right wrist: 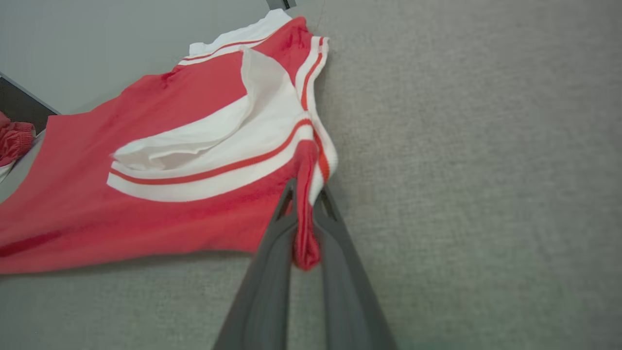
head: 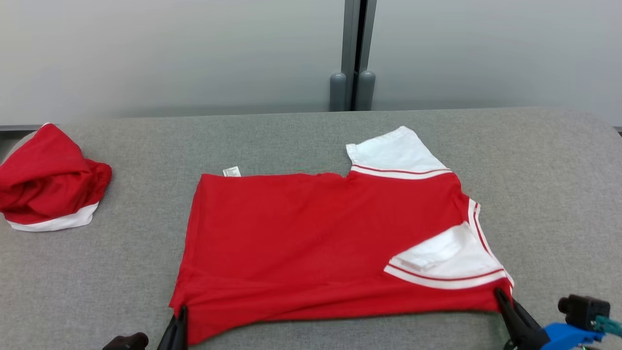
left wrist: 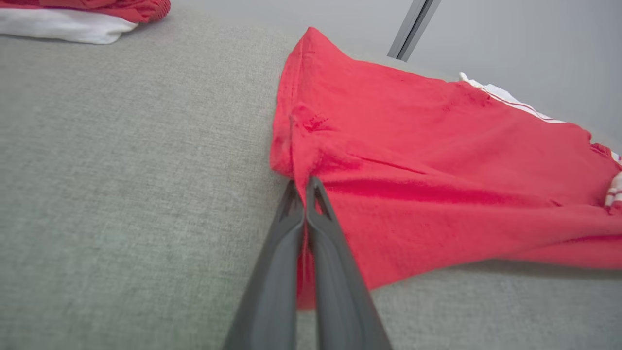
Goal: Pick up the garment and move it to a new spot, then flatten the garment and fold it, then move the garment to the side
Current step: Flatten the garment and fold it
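Labels: one small white tag [head: 232, 171] pokes out at the far left corner of the garment [head: 301, 243]. The print on it is too small to read. No other writing or brand marks visible.

Garment: red shirt, white sleeves, white bands with thin red stripes. It's spread sideways across the middle of the grey bench [head: 121, 272], mostly flat, with some creases along the near edge. The far sleeve [head: 393, 153] lies out flat past the body. The near sleeve [head: 447, 257] is folded in on top of the red.

Left claw [left wrist: 303, 183]: closed on the garment's near left corner, fingers nearly touching, thin red fabric pinched between them.

Right claw [right wrist: 307, 187]: closed on the near right corner by the striped trim, with a thicker bunch of red and white fabric wedged between the fingers.

View differences:
- The head view gives the full layout, the tag, and a second crumpled red and white bundle [head: 43, 180] at the bench's far left, well apart from the shirt. It also shows the blue fitting [head: 566, 335] behind the right claw.
- The left wrist view shows the pinch up close and the stitched hem running away from it. Only an edge of the bundle shows, top left.
- The right wrist view shows the folded sleeve puffed open and the near edge lifted slightly, with a shadow under it.
- A grey post [head: 357, 48] stands against the wall behind the bench.
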You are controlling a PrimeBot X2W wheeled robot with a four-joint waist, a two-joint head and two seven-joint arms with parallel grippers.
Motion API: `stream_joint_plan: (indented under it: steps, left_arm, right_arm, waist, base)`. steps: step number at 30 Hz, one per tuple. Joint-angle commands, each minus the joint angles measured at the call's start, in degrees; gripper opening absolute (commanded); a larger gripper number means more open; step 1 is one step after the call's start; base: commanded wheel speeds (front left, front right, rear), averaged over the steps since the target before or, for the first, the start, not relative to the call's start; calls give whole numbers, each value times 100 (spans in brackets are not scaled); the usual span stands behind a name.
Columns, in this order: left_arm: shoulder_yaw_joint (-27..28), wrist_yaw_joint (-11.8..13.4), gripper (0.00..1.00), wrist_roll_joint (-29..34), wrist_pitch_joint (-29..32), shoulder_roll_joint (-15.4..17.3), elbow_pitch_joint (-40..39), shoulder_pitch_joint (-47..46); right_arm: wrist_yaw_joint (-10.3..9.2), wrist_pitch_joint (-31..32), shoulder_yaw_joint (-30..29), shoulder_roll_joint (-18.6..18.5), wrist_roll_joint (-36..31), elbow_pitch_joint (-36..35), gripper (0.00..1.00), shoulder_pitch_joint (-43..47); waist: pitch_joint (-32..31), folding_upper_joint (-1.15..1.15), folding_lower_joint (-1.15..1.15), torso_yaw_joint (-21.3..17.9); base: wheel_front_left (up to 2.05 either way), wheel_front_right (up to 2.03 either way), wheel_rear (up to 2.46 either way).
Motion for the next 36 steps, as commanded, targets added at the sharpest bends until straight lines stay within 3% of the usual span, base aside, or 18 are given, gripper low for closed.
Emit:
stream_joint_plan:
  steps: [1,8,9,10,18,21,26,30,36]
  left_arm:
    - [59,45,0,27,-1,44,-84,181]
    - [138,89,0,-7,-1,4,-162,524]
    - [147,89,49,-6,-1,3,-155,533]
    - [147,97,100,-1,-1,-17,-144,546]
    - [576,142,100,331,-1,-159,-999,581]
    - [878,162,100,579,-1,-230,-1487,585]
    - [1222,164,100,1081,-1,-330,-2033,533]
    - [1269,162,100,1506,-1,-352,-2041,421]
    - [1308,146,100,1905,-1,-367,-1804,291]
  right_arm:
    - [0,-28,-150,-92,10,-198,0,387]
    - [0,323,-491,54,-170,-735,0,1144]
    - [0,370,-575,64,-253,-775,71,1190]
    - [0,415,-645,102,-327,-806,100,1219]
    - [1,237,-1389,378,-1096,-1341,100,1244]
    - [1,78,-1664,474,-1686,-1599,100,1172]
    - [1,-25,-2001,956,-2474,-2031,100,1048]
    - [1,-26,-2210,1368,-3053,-2440,100,1059]
    - [1,-29,-2324,1663,-3663,-2543,100,1140]
  waist:
    - [-18,1,1,14]
    - [-45,1,1,-9]
    - [-53,1,1,-24]
    - [-61,1,1,-39]
    - [-188,1,1,-57]
    - [-246,1,1,-36]
    - [-287,1,1,-27]
    - [-286,1,1,2]
    - [-290,1,1,28]
  base:
    - [0,0,0]
    - [0,0,0]
    - [0,0,0]
    - [0,0,0]
    - [0,0,0]
    - [0,0,0]
    - [0,0,0]
    - [0,0,0]
    - [0,0,0]
